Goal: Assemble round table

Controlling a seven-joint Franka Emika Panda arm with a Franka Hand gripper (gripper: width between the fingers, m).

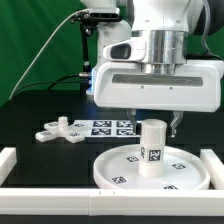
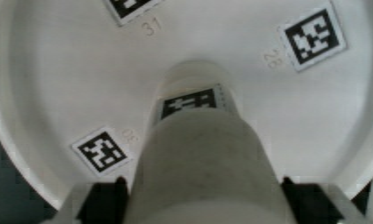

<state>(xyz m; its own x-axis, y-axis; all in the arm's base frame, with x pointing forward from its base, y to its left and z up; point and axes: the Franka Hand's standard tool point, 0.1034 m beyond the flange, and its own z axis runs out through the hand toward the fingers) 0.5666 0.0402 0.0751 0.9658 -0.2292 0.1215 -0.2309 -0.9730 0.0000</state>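
Note:
The large round rimmed disc (image 1: 108,172) lies flat on the black table near the front, tags facing up. The short cylindrical leg (image 1: 152,150) stands upright on the disc's middle. My gripper (image 1: 155,128) hangs straight above it, with its fingers down around the leg's top. In the wrist view the leg (image 2: 204,150) fills the space between the two dark pads (image 2: 105,200), which sit against its sides. My gripper (image 2: 204,202) is shut on the leg. The disc (image 2: 94,80) spreads out beneath. The small cross-shaped base (image 1: 62,130) lies apart toward the exterior view's left.
The marker board (image 1: 112,127) lies flat behind the disc. White border rails run along the exterior view's left (image 1: 10,160), front (image 1: 50,205) and right (image 1: 212,168). A green backdrop stands behind the table.

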